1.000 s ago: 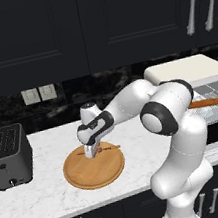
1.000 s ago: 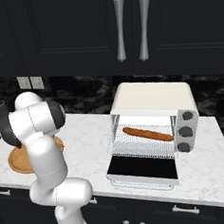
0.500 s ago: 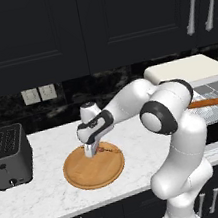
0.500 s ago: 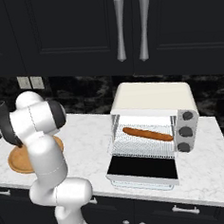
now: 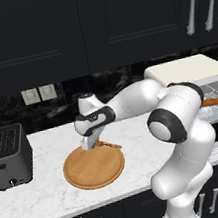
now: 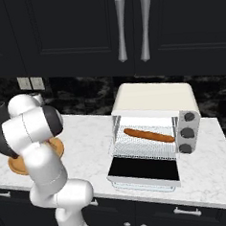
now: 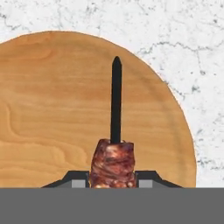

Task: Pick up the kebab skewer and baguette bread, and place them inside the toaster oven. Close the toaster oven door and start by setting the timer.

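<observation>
Pale round wood fills my hand camera: the circular wooden cutting board (image 7: 52,109) lies on the white marbled counter (image 7: 183,26), and my two-finger gripper (image 7: 113,177) is clamped on the reddish-brown meat chunks of the kebab skewer (image 7: 113,162), one dark tip on each side. I judge the grip sits on the meat because the stick alone is too thin to pinch. The skewer's far end reads as a dark thin rod, and its near end is cut off below the fingers. Whether it is lifted or resting on the board, I cannot tell. In the right base view the orange-brown baguette bread (image 6: 149,134) already lies on the wire rack of the cream-white toaster oven (image 6: 156,118), whose dark glass toaster oven door (image 6: 144,169) hangs open, ready for the skewer.
</observation>
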Controlling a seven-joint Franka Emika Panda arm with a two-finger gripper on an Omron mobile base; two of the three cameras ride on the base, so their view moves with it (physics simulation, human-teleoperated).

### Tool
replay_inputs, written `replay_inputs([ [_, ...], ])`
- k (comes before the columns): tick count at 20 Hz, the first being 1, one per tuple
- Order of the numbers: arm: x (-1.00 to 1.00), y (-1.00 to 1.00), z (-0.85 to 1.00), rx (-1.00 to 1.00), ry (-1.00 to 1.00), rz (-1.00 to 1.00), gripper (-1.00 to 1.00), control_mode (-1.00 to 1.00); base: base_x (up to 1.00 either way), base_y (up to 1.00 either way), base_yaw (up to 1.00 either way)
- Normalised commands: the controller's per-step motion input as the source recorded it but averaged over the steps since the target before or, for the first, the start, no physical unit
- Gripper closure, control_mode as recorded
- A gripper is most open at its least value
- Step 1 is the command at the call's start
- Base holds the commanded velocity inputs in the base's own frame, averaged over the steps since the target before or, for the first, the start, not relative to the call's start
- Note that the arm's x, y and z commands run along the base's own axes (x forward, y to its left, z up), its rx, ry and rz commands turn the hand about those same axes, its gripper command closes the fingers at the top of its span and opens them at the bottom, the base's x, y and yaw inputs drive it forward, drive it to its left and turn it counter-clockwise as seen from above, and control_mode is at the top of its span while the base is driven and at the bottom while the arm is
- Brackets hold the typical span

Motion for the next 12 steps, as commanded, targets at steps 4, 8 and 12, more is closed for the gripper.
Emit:
replay_inputs([
  [4,-0.25,-0.34,0.09,0.0,0.0,-0.33,1.0,-1.0,0.0,0.0,0.0],
  [8,-0.46,-0.83,0.18,0.03,0.0,-0.38,1.0,-1.0,0.0,0.0,0.0],
  [12,-0.36,-0.71,0.26,0.04,0.0,-0.44,1.0,-1.0,0.0,0.0,0.0],
])
